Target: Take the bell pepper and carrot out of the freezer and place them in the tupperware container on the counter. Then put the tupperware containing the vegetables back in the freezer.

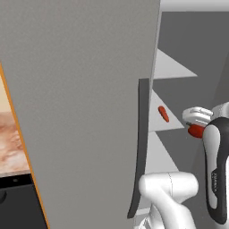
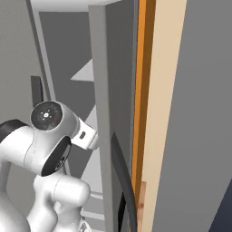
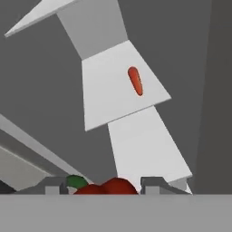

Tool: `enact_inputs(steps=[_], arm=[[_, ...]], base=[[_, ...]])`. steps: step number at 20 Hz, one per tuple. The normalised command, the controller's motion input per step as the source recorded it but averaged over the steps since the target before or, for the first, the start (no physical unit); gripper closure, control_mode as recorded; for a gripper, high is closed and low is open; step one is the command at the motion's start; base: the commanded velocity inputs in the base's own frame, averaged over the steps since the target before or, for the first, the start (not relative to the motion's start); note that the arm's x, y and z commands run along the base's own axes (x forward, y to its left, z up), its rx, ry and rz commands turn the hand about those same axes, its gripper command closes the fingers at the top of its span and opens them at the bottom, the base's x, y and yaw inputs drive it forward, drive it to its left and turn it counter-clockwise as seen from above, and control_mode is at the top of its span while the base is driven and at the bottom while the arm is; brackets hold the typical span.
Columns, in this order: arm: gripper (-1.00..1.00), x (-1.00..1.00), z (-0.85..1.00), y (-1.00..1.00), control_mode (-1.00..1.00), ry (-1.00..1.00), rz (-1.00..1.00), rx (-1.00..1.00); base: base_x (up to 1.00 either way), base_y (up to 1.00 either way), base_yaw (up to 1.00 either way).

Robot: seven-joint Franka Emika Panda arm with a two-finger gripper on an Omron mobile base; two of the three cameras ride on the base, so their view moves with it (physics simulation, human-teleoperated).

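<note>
Near: white arm rises lower right in left base view, squeezed between freezer door edge w/ its long dark curved handle and the open cavity to the right. Not much side room; door face fills most of the left, counter just a pinkish strip at far left edge. Right base view: arm elbow sits close to the door's thin edge, orange cabinet side right behind it.

Gripper in hand view: jaws partly spread, one fingertip each side of bell pepper, red w/ green stem at left. Pepper sits between the tips at frame bottom; real contact can't tell, tips mostly cut off by frame edge. In left base view the red bit shows just under the white hand, inside the freezer.

Farther: carrot lies on a pale shelf further in, well apart from gripper, nothing around it. Same carrot in left base view, near shelf's door-side edge. More shelves beyond, dark grey walls close on both sides.
</note>
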Motion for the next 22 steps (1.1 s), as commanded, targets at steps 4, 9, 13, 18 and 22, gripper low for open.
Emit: enact_inputs(steps=[4, 9, 13, 18, 22], arm=[[1.00, -0.23, -0.17, 0.00, 1.00, 0.07, 0.00, 0.00], [1.00, 0.00, 0.00, 0.00, 1.00, 0.00, 0.00, 0.00], [1.00, 0.00, 0.00, 0.00, 1.00, 0.00, 0.00, 0.00], [1.00, 0.00, 0.00, 0.00, 1.00, 0.00, 0.00, 0.00], [1.00, 0.00, 0.00, 0.00, 1.00, 0.00, 0.00, 0.00]], base=[[-0.43, 0.01, 0.00], [-1.00, 0.11, -0.01], [-0.90, 0.59, -0.01], [-0.15, 1.00, 0.00], [0.26, 1.00, 0.00]])
